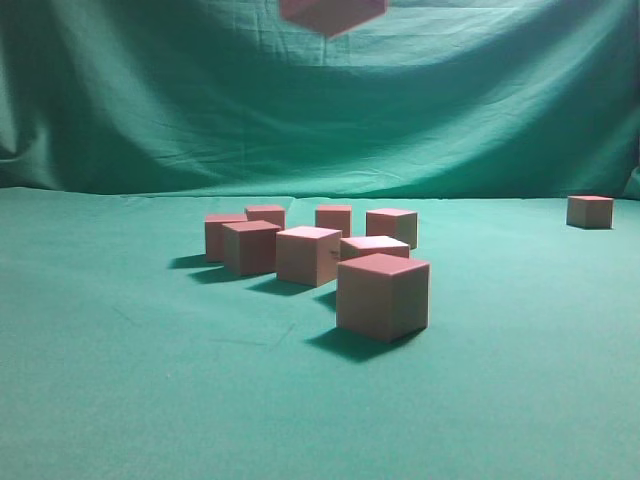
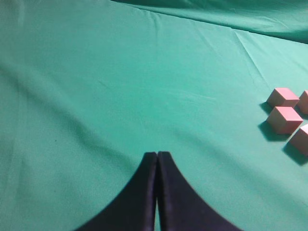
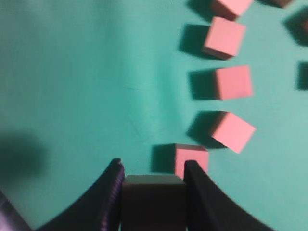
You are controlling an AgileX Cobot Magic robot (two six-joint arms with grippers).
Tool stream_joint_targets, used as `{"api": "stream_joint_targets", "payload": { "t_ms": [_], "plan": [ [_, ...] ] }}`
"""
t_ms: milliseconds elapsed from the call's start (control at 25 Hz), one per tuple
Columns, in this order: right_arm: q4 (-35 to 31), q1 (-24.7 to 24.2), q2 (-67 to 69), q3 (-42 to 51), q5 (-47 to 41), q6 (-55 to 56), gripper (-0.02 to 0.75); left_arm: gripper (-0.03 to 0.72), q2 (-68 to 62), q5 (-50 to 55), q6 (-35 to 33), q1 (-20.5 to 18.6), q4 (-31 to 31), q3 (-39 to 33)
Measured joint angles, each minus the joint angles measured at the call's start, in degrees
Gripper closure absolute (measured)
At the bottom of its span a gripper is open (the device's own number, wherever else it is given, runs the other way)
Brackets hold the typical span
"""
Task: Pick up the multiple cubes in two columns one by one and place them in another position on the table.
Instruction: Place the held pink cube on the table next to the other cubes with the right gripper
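**Right pincer aloft with a cube, left pincer idle**

Left pincer (image 2: 157, 161) first: I'm looking down its wrist camera and the two dark fingers are pressed tip to tip, nothing between them. It hangs above bare green table (image 2: 120, 86), with three or four cubes (image 2: 285, 119) well off to its right at the edge of view. My read is that it is parked clear so the other arm has the working room.

Moving right. The right pincer (image 3: 153, 180) has a cube clamped between its fingers, roughly half open to fit the block's width; the held cube (image 3: 153, 202) looks dark in shadow from the wrist. In the exterior view I see that same cube (image 1: 332, 14) up at the very top edge, high over the cluster, with the arm itself out of frame. The pincer points nearly straight down, judging by the plan view it gives of the cloth.

Below and ahead of the right pincer, a line of cubes runs away from it, the nearest (image 3: 191, 160) just past the right fingertip. From the side they form a loose two-row group (image 1: 310, 255) on the table.

Far right, one lone cube (image 1: 590, 211) sits well apart from the group.
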State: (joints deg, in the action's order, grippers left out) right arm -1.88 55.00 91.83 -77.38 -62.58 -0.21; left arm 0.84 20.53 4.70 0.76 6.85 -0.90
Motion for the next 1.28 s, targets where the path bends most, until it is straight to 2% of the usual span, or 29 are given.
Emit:
{"api": "stream_joint_targets", "payload": {
  "t_ms": [160, 480, 640, 920, 1280],
  "plan": [
    [-0.1, 3.2, 1.4, 3.5, 3.8, -2.0, 0.468, 0.688, 0.0, 0.0, 0.0, 0.0, 0.0, 0.0],
    [-1.6, 6.1, 10.0, 3.9, 5.6, -9.7, 0.468, 0.688, 0.0, 0.0, 0.0, 0.0, 0.0, 0.0],
    [-1.9, 6.6, 13.2, 3.9, 9.1, -11.7, 0.468, 0.688, 0.0, 0.0, 0.0, 0.0, 0.0, 0.0],
    [0.9, 6.6, 14.2, 3.9, 17.2, -11.8, 0.468, 0.688, 0.0, 0.0, 0.0, 0.0, 0.0, 0.0],
    [4.6, 6.6, 14.2, 4.1, 17.8, -6.3, 0.468, 0.688, 0.0, 0.0, 0.0, 0.0, 0.0, 0.0]
  ]
}}
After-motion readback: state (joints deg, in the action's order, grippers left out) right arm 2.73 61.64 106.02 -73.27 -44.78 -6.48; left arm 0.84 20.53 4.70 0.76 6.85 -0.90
